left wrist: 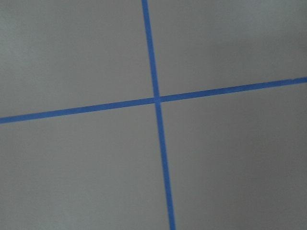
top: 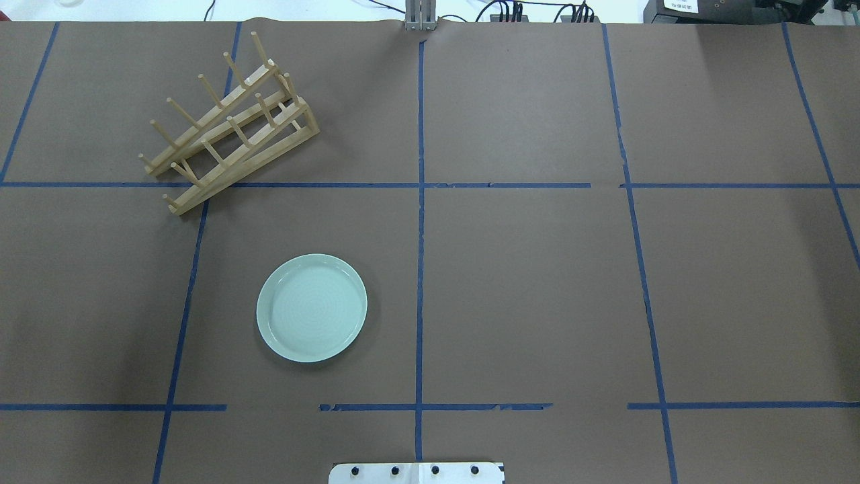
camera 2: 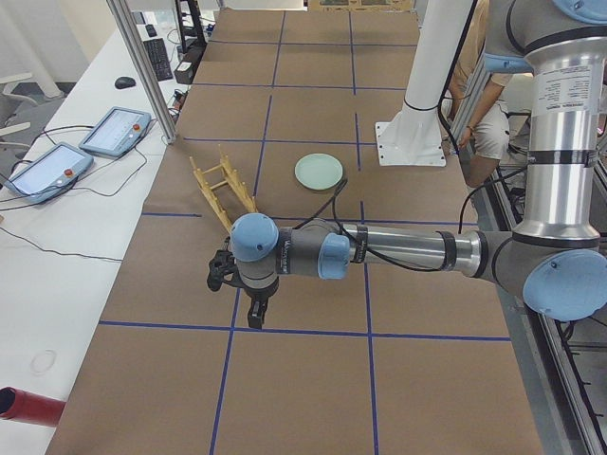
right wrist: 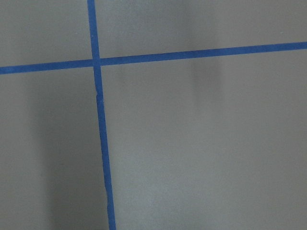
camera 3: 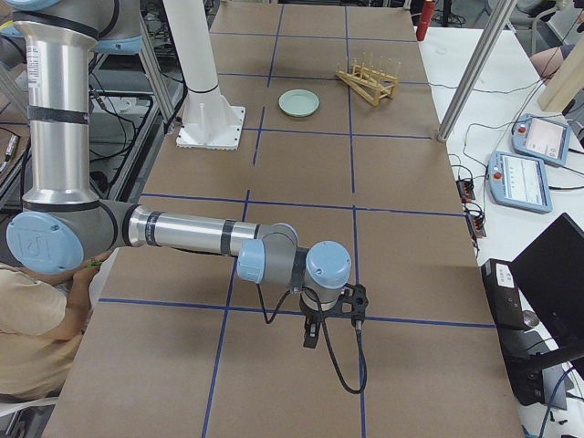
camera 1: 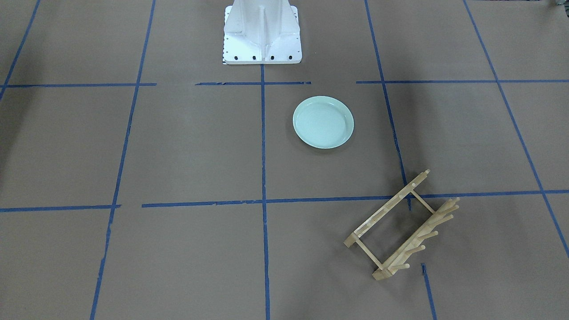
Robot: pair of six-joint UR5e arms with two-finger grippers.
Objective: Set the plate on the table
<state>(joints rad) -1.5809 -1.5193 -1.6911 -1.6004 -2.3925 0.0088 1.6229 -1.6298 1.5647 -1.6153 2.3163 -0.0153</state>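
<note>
Brown table (top: 537, 282) with blue tape squares. Plate (top: 312, 308) lies flat on it, near the white pedestal base (top: 416, 472), toward the left-arm side. Wooden rack (top: 228, 128) sits farther from the base, apart from the plate. Left gripper (camera 2: 255, 315) and right gripper (camera 3: 310, 336) hang over bare table, well away from the base; clenched or released, cannot tell.

plate (top: 312, 308): is showing glossy pale mint green, with faint concentric rings, lower left of centre in the overhead view.
desk (top: 524, 289): is showing matte brown, with thin blue tape lines dividing it into big squares.
rack (top: 228, 128): is showing light bare wood, upper left.
pedestal (camera 1: 262, 35): is showing white, with black bolt heads along its edge.
left arm (camera 2: 408, 248): is showing silver tubes, grey joints, pale blue caps.
right arm (camera 3: 182, 233): is showing the same colours.
</note>
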